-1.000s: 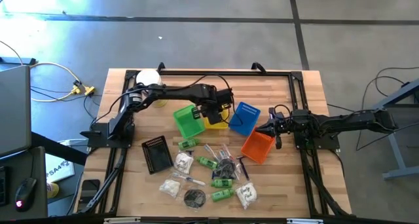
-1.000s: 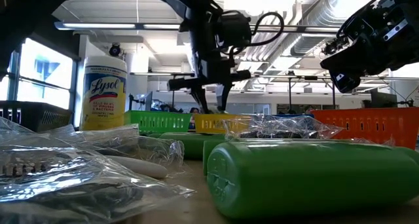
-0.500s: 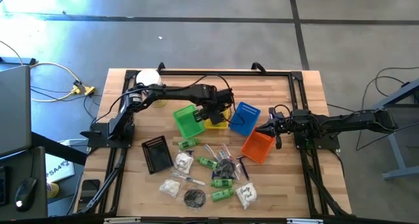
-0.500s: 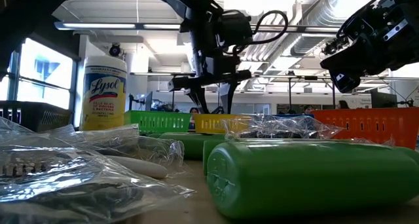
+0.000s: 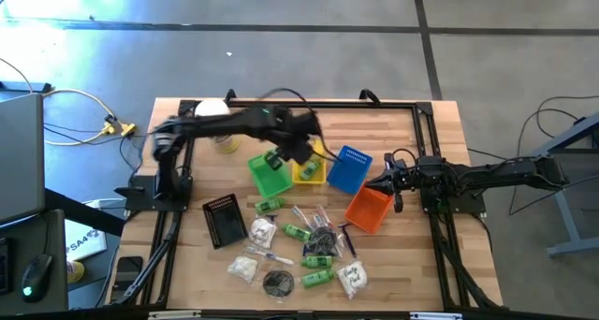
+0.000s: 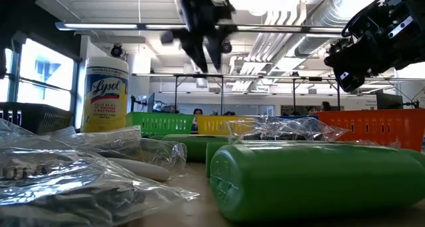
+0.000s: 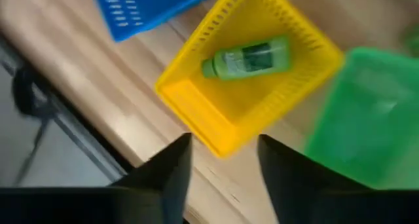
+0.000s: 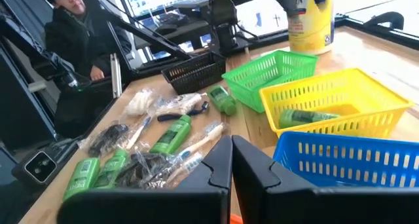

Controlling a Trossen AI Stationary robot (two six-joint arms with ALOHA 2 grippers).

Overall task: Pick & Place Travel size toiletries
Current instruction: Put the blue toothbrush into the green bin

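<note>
A small green bottle (image 7: pixel 249 57) lies on its side on the floor of the yellow basket (image 7: pixel 196 112). My left gripper (image 7: pixel 222 165) hangs high above that basket (image 5: pixel 309 170), open, with nothing between its fingers; it shows blurred in the low view (image 6: pixel 206 51). More travel size toiletries (image 5: pixel 299 245), green bottles, wrapped sticks and white sachets among them, lie loose on the near half of the table. My right gripper (image 8: pixel 231 160) waits shut at the table's right (image 5: pixel 386 182), beside the orange basket (image 5: pixel 368 208).
Green basket (image 5: pixel 270 173), blue basket (image 5: pixel 349 167) and black basket (image 5: pixel 225 219) stand around the yellow one. A big white jar with a yellow label (image 6: pixel 106 94) stands at the far left. A person (image 8: pixel 72 27) sits beyond the table.
My left gripper stood with its fingers down in the yellow basket, where they spread wider. It has since risen quickly well above the basket, rolling about its own axis and drifting slightly toward the table's left edge. The right arm has kept still.
</note>
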